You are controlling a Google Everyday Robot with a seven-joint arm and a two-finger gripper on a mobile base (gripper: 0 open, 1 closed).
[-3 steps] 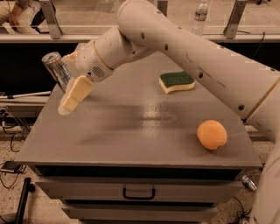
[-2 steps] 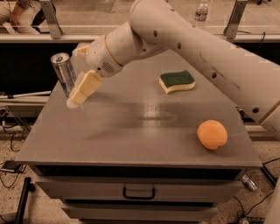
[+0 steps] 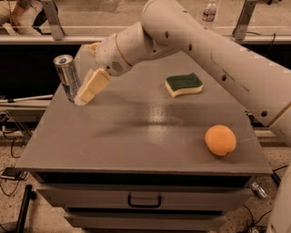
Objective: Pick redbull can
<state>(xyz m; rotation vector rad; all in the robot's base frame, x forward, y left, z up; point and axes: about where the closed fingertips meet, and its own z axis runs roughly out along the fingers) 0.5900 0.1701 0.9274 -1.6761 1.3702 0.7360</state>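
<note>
The grey table point(image 3: 136, 136) stands before a low glass barrier. Beyond the barrier are a clear water bottle point(image 3: 209, 11) and, at the top left, a seated person point(image 3: 16, 13) cut off by the frame.

**Task item:** the redbull can point(image 3: 67, 76) stands at the table's left edge, near the far left corner, leaning slightly. Its silver top is in view.

**Gripper:** the gripper point(image 3: 90, 87) is directly right of the can. Its pale tip is angled down towards the table surface at the can's base.

**Obscured:**
- The gripper covers the can's lower right side.
- The gripper is open, not closed on the can but merely beside it.
- The arm point(image 3: 204, 50) runs off the right edge of the frame, so the base is not seen.
- A small object on the floor at the lower right is too indistinct to identify.

**Other items:**
- A green-and-yellow sponge point(image 3: 184, 84) lies towards the far right.
- An orange point(image 3: 220, 140) sits near the front right corner.
- A drawer handle point(image 3: 144, 200) is below the front edge.

**Change over one second:**
- The can was more tilted and further left, and now stands closer to upright.
- The arm has swung right.
- The sponge and orange have not moved.
</note>
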